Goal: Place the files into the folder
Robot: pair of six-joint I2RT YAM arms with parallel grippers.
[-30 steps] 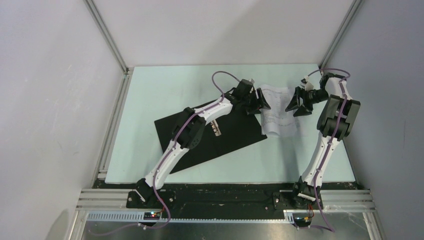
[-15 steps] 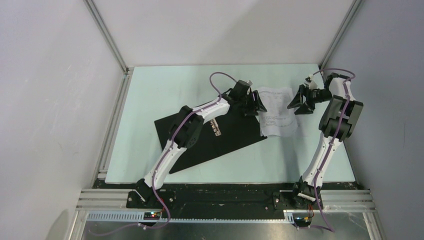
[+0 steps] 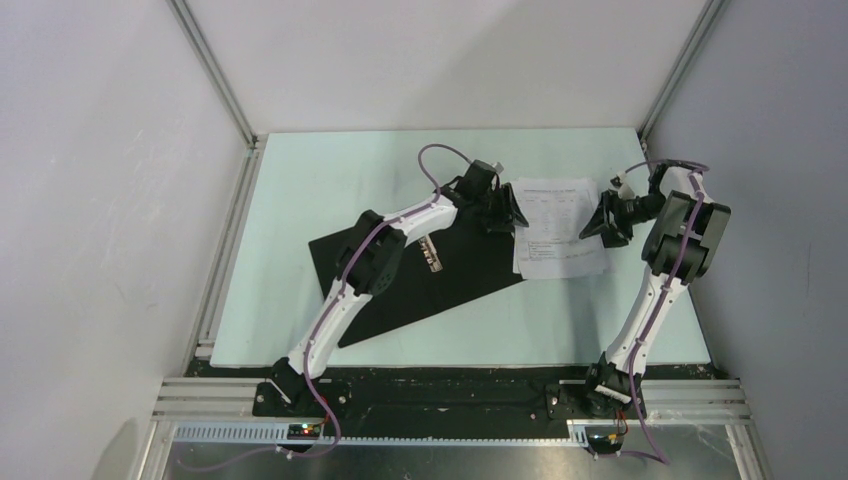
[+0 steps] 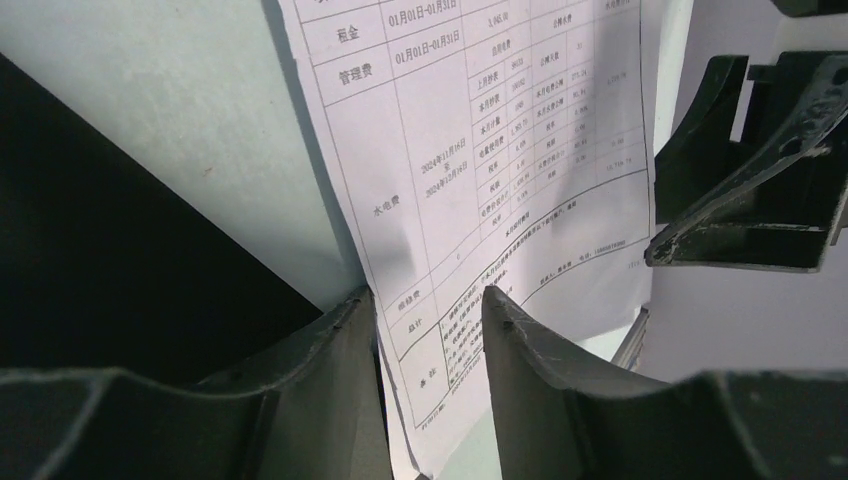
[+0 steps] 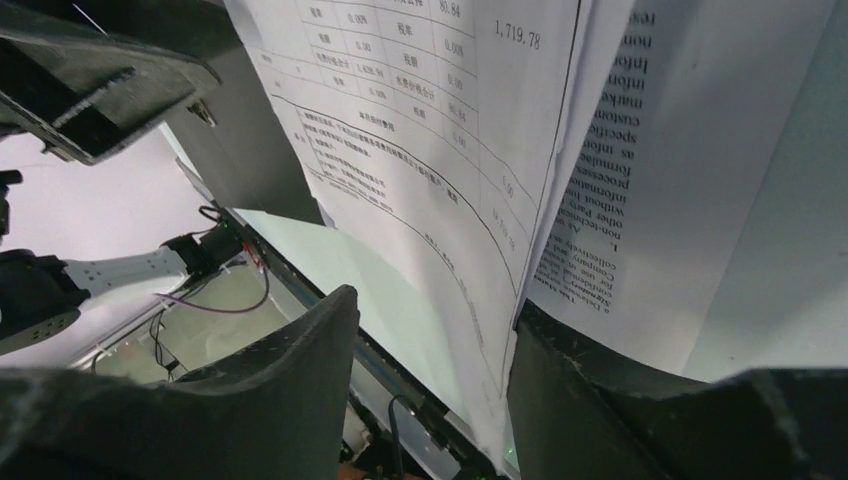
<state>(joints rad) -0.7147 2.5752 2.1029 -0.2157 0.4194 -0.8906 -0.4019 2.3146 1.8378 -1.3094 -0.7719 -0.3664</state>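
Note:
The folder [image 3: 440, 275] lies open on the table, black inside up, with its metal clip [image 3: 432, 253] near the middle. The files [image 3: 558, 228], white printed sheets, lie just right of it. My left gripper [image 3: 505, 212] is at their left edge. In the left wrist view the gripper [image 4: 425, 300] is open, with the edge of the sheets [image 4: 480, 150] between its fingers. My right gripper [image 3: 605, 218] is at their right edge. In the right wrist view it [image 5: 432, 302] is open, with the top sheet [image 5: 420, 130] in the gap and a second sheet [image 5: 660, 180] under the right finger.
The pale green table [image 3: 330, 190] is walled by grey panels on the left, back and right. An aluminium rail [image 3: 230, 250] runs along its left edge. The arm bases stand on a black bar [image 3: 440, 395] at the near edge.
The sheets have turned and now lie squarer and wider beside the folder. My right gripper moved down and right along their right edge. My left gripper shifted slightly left.

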